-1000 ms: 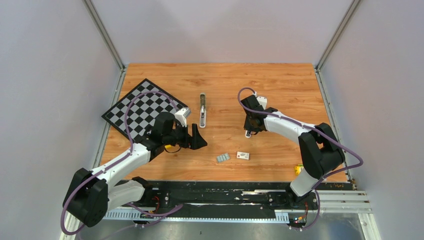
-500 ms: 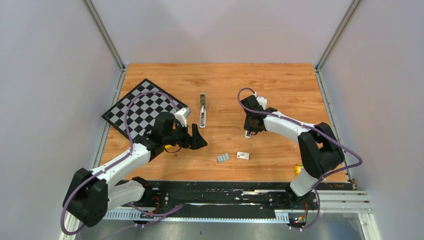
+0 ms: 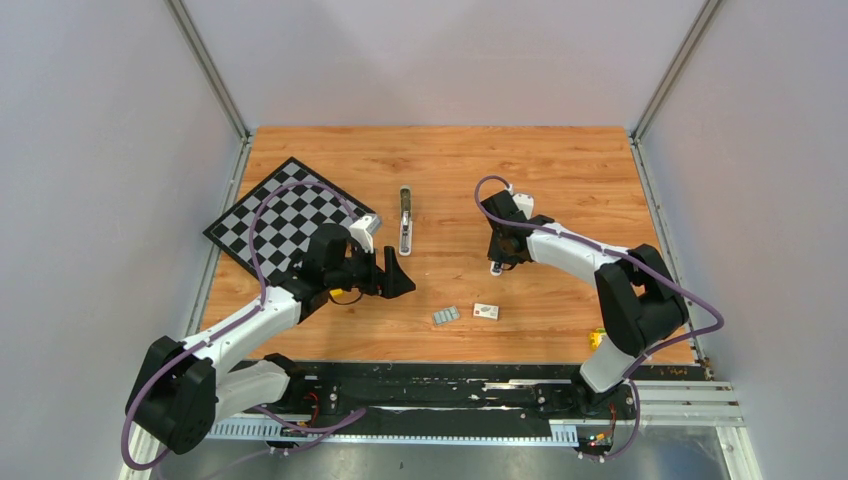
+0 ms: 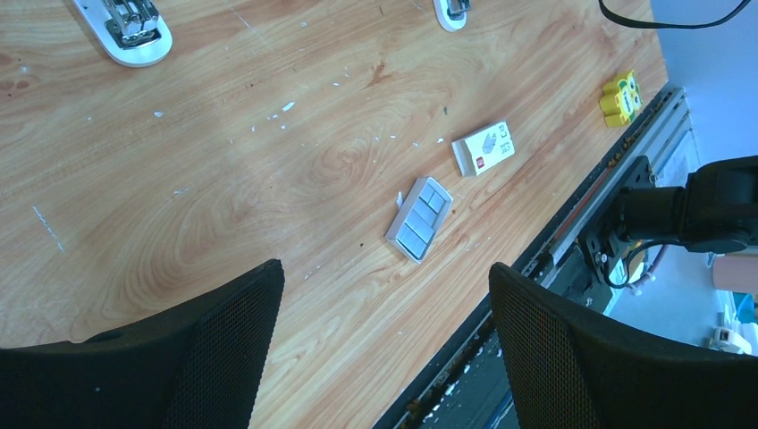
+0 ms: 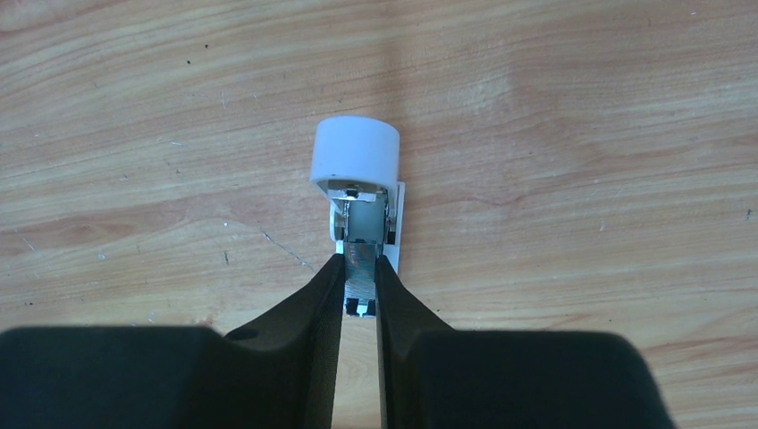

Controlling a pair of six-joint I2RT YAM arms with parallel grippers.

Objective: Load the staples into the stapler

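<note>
A slim grey-silver stapler point(image 3: 405, 222) lies opened flat mid-table; its end shows in the left wrist view point(image 4: 125, 27). My right gripper point(image 3: 497, 262) point(image 5: 360, 264) is shut on a strip of staples at the metal channel of a second small stapler with a white shell point(image 5: 356, 154), which rests on the wood. More staples point(image 3: 446, 315) point(image 4: 418, 217), a silvery segmented strip, lie near the front edge beside a tiny white box point(image 3: 486, 311) point(image 4: 483, 148). My left gripper point(image 3: 395, 275) point(image 4: 384, 271) hovers open just left of the staples, with nothing between its fingers.
A chessboard mat point(image 3: 280, 215) lies at the left. A small yellow block point(image 3: 597, 338) point(image 4: 620, 98) sits at the front right edge by the right arm's base. The black rail point(image 3: 450, 380) runs along the table's near edge.
</note>
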